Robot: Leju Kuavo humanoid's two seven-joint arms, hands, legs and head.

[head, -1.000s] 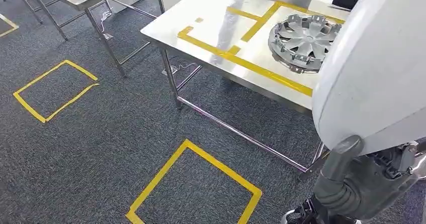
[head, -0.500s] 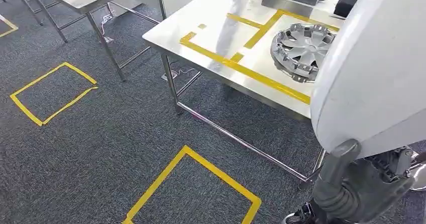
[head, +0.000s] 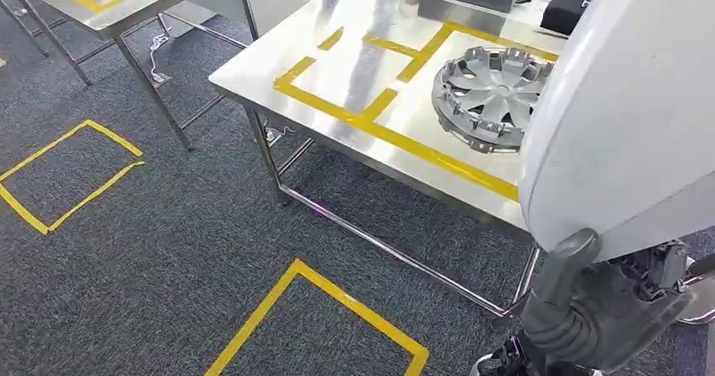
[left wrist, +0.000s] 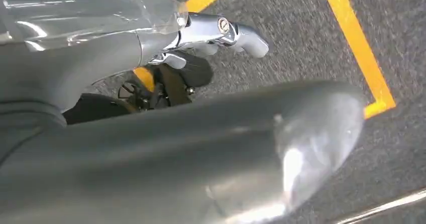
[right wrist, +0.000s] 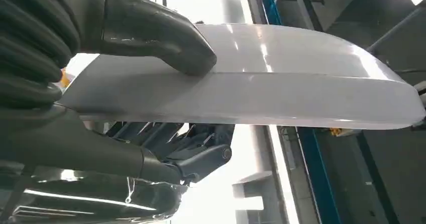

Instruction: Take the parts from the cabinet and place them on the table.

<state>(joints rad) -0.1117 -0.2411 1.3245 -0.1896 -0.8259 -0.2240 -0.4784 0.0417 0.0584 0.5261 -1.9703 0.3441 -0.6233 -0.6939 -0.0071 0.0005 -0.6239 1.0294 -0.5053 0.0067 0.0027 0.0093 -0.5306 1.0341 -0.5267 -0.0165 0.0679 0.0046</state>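
While gripped by the right robot hand (head: 611, 304), white panel (head: 624, 115) rises above it.

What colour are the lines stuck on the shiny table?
Yellow. The tape lines form boxes on the steel table, clearest in the head view.

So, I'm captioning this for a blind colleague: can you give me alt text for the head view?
A large white curved panel, held by the right robot hand, fills the right side of the view. Beyond it a steel table marked with yellow tape carries a silver hubcap. Yellow tape squares mark the grey carpet below.
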